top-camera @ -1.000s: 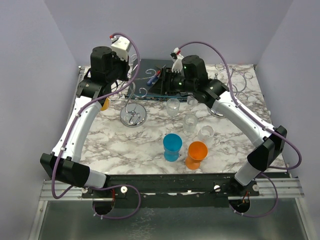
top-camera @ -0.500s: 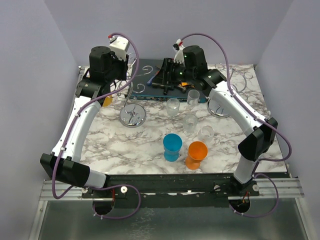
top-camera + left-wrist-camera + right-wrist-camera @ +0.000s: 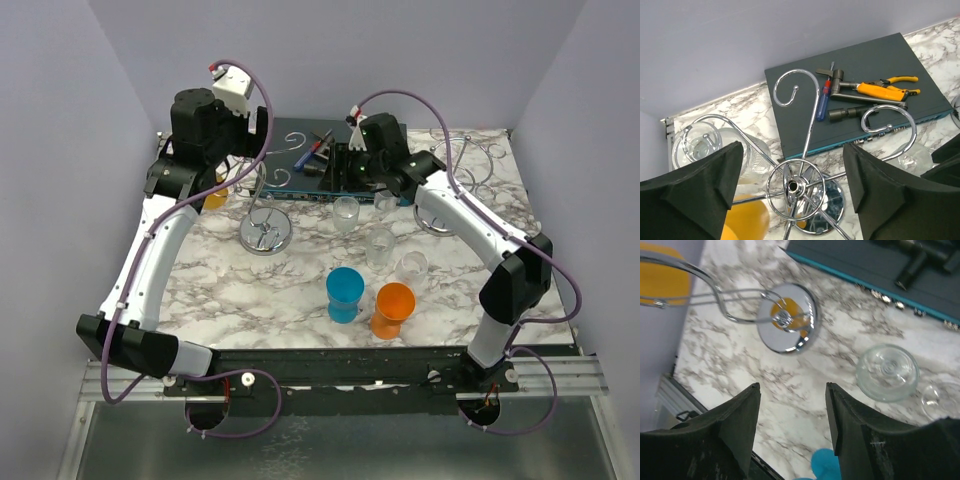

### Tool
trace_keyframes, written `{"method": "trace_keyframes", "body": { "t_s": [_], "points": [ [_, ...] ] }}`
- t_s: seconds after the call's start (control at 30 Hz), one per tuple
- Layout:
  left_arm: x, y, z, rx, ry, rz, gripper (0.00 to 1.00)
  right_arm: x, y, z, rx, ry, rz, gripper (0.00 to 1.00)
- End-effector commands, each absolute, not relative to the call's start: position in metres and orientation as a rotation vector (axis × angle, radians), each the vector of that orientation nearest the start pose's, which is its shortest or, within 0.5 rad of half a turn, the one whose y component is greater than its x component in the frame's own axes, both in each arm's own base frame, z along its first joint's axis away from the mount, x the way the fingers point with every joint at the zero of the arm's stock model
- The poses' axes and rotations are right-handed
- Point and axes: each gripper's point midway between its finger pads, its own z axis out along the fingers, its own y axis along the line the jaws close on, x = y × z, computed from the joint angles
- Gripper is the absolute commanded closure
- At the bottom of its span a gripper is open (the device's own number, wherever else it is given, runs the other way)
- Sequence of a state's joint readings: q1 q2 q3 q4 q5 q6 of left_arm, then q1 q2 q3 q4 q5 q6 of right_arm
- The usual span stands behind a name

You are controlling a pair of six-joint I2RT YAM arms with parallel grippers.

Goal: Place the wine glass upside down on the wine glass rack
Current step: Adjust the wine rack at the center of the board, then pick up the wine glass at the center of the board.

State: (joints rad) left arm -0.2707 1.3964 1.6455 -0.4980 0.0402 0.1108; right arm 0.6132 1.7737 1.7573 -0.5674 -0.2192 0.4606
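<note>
Nearest the arm bases, the blue cup [image 3: 345,293] and orange cup [image 3: 392,308] stand idle on the desk [image 3: 250,290]. Beyond them, the right pincer [image 3: 792,390] hovers parted and empty. Farthest back, the wine glass [image 3: 700,146] hangs upside down in 1 loop of the rack [image 3: 791,187], held by its foot. The left pincer [image 3: 792,160] straddles the rack, spread wide and gripping nothing.

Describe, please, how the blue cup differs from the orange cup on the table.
Colour: the blue cup is bright blue, the orange cup orange. Place: the blue cup stands left of the orange cup, which sits slightly nearer the near edge of the marble table. Shape: the orange cup seems to taper more toward its foot than the blue cup. Both stand mouth up on it.
</note>
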Motion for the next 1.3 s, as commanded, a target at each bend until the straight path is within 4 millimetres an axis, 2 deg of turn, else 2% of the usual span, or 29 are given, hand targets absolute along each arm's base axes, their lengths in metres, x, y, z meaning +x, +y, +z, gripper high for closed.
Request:
{"method": "trace_keyframes", "body": {
  "t_s": [0.0,0.13,0.4,0.53,0.8,1.13,1.2,1.27],
  "points": [
    [0.396,-0.118,0.43,0.354,1.694,-0.186,0.03,0.371,0.306,0.219,-0.317,2.351,0.664,0.38],
    [0.391,-0.114,0.44,0.33,1.675,-0.179,0.01,0.372,0.302,0.19,-0.332,2.397,0.604,0.37],
    [0.381,-0.109,0.45,0.322,1.663,-0.175,0.01,0.386,0.298,0.152,-0.378,2.421,0.423,0.38],
    [0.379,-0.109,0.451,0.323,1.663,-0.175,0.01,0.395,0.295,0.141,-0.387,2.417,0.345,0.38],
    [0.376,-0.109,0.451,0.318,1.665,-0.182,0.01,0.406,0.305,0.13,-0.405,2.412,0.31,0.41],
    [0.372,-0.103,0.457,0.305,1.652,-0.157,0.01,0.403,0.313,0.099,-0.441,2.465,0.263,0.65],
    [0.371,-0.103,0.459,0.301,1.647,-0.159,0.01,0.4,0.314,0.095,-0.448,2.473,0.253,0.72],
    [0.37,-0.103,0.461,0.299,1.643,-0.165,0.01,0.398,0.315,0.099,-0.451,2.472,0.256,0.86]
  ]
}}
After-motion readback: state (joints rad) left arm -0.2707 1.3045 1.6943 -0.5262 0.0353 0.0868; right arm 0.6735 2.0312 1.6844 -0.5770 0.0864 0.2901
